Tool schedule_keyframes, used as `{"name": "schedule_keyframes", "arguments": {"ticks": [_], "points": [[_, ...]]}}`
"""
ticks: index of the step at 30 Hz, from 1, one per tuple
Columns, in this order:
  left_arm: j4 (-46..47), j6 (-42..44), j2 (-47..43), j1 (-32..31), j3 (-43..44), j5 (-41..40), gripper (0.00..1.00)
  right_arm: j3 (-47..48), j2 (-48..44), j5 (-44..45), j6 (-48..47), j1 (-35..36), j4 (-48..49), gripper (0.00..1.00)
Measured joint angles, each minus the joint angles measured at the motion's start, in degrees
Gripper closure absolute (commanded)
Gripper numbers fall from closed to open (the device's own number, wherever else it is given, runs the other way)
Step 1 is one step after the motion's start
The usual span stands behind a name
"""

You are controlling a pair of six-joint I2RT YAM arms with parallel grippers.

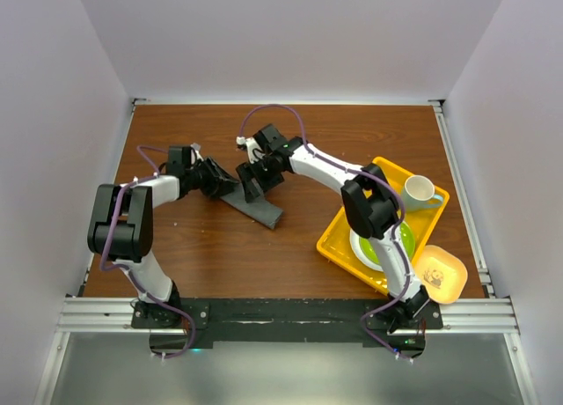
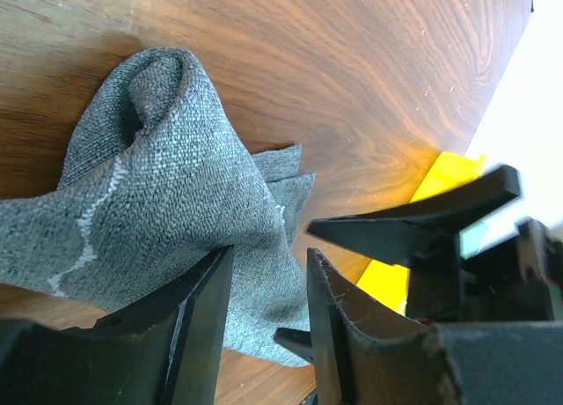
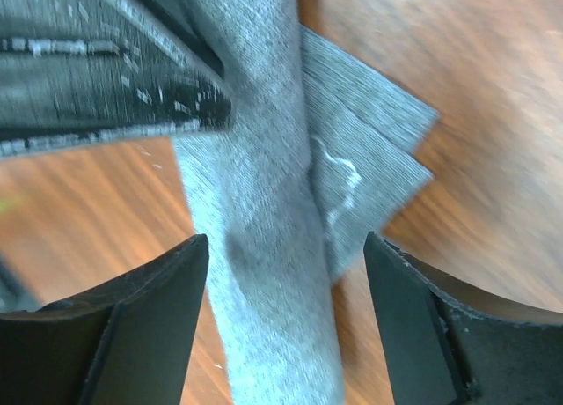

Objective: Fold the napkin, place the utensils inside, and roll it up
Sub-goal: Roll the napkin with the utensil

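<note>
The dark grey napkin (image 1: 258, 208) lies as a narrow folded strip on the wooden table, left of centre. My left gripper (image 1: 227, 183) is at its upper left end. In the left wrist view the jaws (image 2: 268, 257) are close together on bunched napkin fabric (image 2: 176, 176), whose pale stitched line shows. My right gripper (image 1: 257, 178) hangs just above the strip, next to the left gripper. In the right wrist view it (image 3: 286, 242) is wide open and straddles the napkin (image 3: 273, 264) without touching it. No utensils are in view.
A yellow tray (image 1: 339, 233) at the right holds a green plate (image 1: 407, 243) and a pale mug (image 1: 420, 192). A small yellow bowl (image 1: 442, 274) sits at the tray's near right corner. White walls enclose the table.
</note>
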Motion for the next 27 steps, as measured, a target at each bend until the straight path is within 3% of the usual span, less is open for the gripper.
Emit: {"name": "schedule_keyframes", "arguments": {"ticks": [9,20,27], "points": [[-1.7,0.0,0.2,0.0,1.7,0.5,0.56,-3.7,-6.9,18.5,-8.9,9.2,0.3,0.11],[-2.0,-1.0,0.8,0.0,2.3,1.3,0.56,-3.9,-5.5,30.2,-15.0,14.3,2.3,0.11],[-2.1,-1.4,1.4,0.0,2.4,1.5,0.57,-4.0,-2.2,31.4,-15.6,14.3,3.8,0.13]]}}
